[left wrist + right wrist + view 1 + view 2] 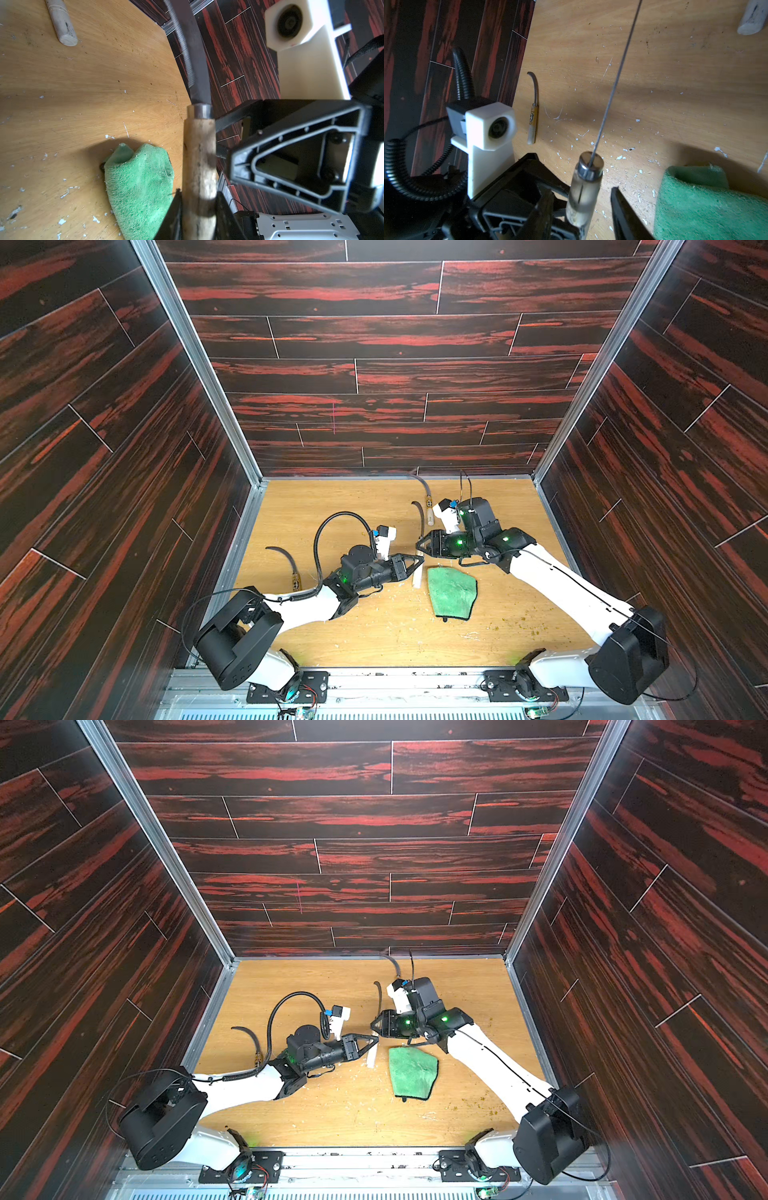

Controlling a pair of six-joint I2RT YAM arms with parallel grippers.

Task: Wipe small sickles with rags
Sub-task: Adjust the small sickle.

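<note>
My left gripper (198,199) is shut on the pale wooden handle of a small sickle (198,149). It holds the sickle above the table with the dark blade (419,518) pointing toward the back wall. My right gripper (581,190) is open, its fingers either side of the same handle (584,191) with a gap on each side. In both top views the two grippers, left (419,559) and right (417,545), meet tip to tip. The green rag (452,593) lies flat on the table just right of them, untouched. A second sickle (286,564) lies at the left, a third sickle (429,506) at the back.
The wooden table (332,506) is closed in by dark red-streaked walls on three sides. White flakes and dark crumbs are scattered over its front half. A black ribbed cable (332,522) loops up from my left arm.
</note>
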